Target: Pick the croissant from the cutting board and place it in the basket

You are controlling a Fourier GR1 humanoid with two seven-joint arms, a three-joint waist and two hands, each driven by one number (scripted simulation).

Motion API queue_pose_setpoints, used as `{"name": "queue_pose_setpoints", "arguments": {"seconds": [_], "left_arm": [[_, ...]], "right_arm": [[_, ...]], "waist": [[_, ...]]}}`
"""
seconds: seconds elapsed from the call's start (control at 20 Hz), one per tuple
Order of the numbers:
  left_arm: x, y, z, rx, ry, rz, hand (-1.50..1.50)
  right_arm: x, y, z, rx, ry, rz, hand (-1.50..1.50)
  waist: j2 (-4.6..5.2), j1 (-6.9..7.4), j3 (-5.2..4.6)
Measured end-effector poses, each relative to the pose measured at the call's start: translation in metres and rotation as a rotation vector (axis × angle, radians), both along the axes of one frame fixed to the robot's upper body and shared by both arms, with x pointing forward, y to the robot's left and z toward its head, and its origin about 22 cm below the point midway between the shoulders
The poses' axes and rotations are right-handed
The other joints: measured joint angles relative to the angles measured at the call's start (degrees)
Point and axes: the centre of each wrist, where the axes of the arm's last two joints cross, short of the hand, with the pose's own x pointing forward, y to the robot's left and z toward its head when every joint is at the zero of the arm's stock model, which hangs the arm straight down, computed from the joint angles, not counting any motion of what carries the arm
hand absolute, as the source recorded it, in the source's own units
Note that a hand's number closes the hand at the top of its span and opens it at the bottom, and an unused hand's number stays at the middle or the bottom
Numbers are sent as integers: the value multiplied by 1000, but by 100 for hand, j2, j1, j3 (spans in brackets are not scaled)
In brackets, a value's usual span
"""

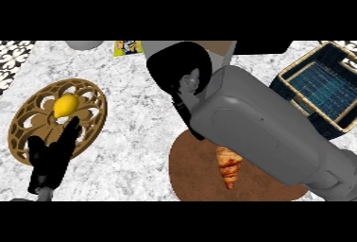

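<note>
We see the croissant (229, 166) lying on the round brown cutting board (191, 175) at the lower middle of the counter (140, 142), well apart from the dark woven basket (327, 90) at the upper right. Our right hand (178, 66) is raised above the board at the end of its grey forearm (272, 132), and we cannot tell whether its fingers are curled or straight. Our left hand (52, 153) rests open at the lower left, fingers up over a carved wooden trivet (31, 118) that carries a lemon (65, 105).
</note>
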Motion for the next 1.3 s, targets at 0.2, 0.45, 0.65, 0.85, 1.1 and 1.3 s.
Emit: {"name": "queue_pose_setpoints", "arguments": {"seconds": [0.2,0.45,0.65,0.85,1.1,1.3], "left_arm": [[-3,3,1,2,1,5,0],[-4,5,2,-4,4,6,0],[-6,3,0,-4,-7,8,0],[-6,3,1,-10,-5,6,0],[-5,2,3,-5,1,4,0],[-7,2,4,-5,1,-4,0]], "right_arm": [[3,-2,5,-4,33,-3,-150],[-1,2,-4,-3,61,-11,-150],[-8,-1,-19,-9,74,-15,-150],[-14,-8,-35,-19,78,-29,-150],[-22,-16,-63,-79,88,-46,-150],[-27,-28,-81,-102,96,-70,-150]], "waist": [[9,-21,2],[35,-19,10],[46,-34,23],[66,-15,27],[85,12,26],[95,40,26]]}}
